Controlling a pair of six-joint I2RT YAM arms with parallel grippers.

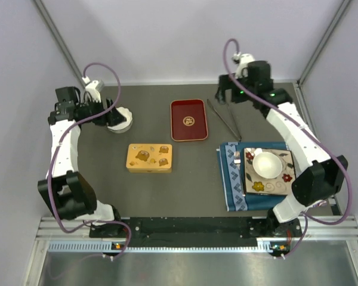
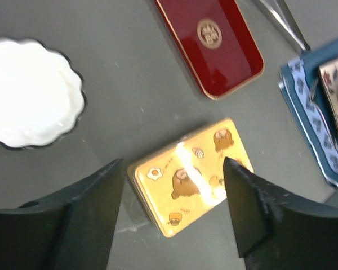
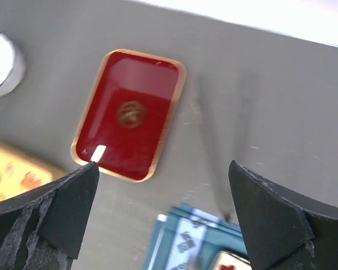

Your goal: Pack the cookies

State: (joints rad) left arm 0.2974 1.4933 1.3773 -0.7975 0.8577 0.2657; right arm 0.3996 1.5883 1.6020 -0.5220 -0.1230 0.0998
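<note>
No cookies show in any view. A closed yellow tin with bear pictures point(image 1: 150, 157) lies at the table's centre left; it also shows in the left wrist view point(image 2: 186, 180). A red lacquer tray point(image 1: 189, 120) lies empty at the back centre, and shows in the right wrist view point(image 3: 129, 115). My left gripper point(image 1: 107, 113) is open and empty, held above the table beside the white fluted paper cups point(image 1: 119, 119), with the tin below between its fingers point(image 2: 174, 214). My right gripper point(image 1: 225, 96) is open and empty, high over the back right point(image 3: 163, 191).
Metal tongs point(image 1: 225, 119) lie right of the red tray. A blue patterned cloth point(image 1: 232, 179) at the front right carries a flowered square plate point(image 1: 283, 182), a white bowl point(image 1: 267, 164) and a fork point(image 1: 235, 158). The paper cups point(image 2: 28, 93) show at the left in the left wrist view.
</note>
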